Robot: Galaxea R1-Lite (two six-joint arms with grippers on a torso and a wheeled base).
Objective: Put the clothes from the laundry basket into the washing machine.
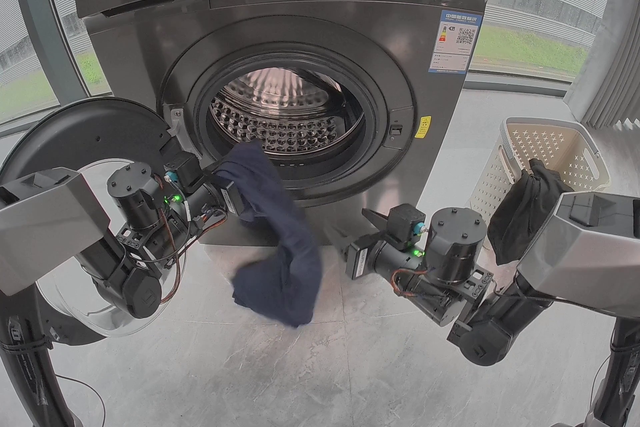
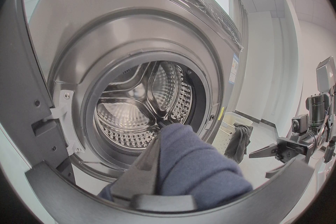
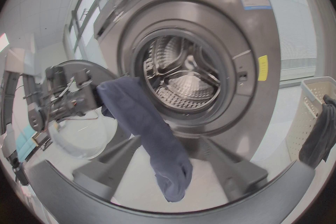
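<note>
A navy blue garment (image 1: 283, 248) hangs from my left gripper (image 1: 235, 195), which is shut on its upper end at the lower left lip of the washing machine (image 1: 280, 15) opening. The cloth droops above the floor in front of the machine. In the left wrist view the garment (image 2: 196, 165) bulges over the fingers, facing the steel drum (image 2: 140, 112). My right gripper (image 1: 350, 235) stands open low in front of the machine, just right of the hanging cloth (image 3: 154, 130). A dark garment (image 1: 523, 215) is draped over the rim of the laundry basket (image 1: 553, 141).
The round machine door (image 1: 80, 135) is swung open on the left, behind my left arm. The white perforated basket stands on the floor right of the machine, by a curtain (image 1: 613, 68). Grey tiled floor (image 1: 300, 368) lies open in front.
</note>
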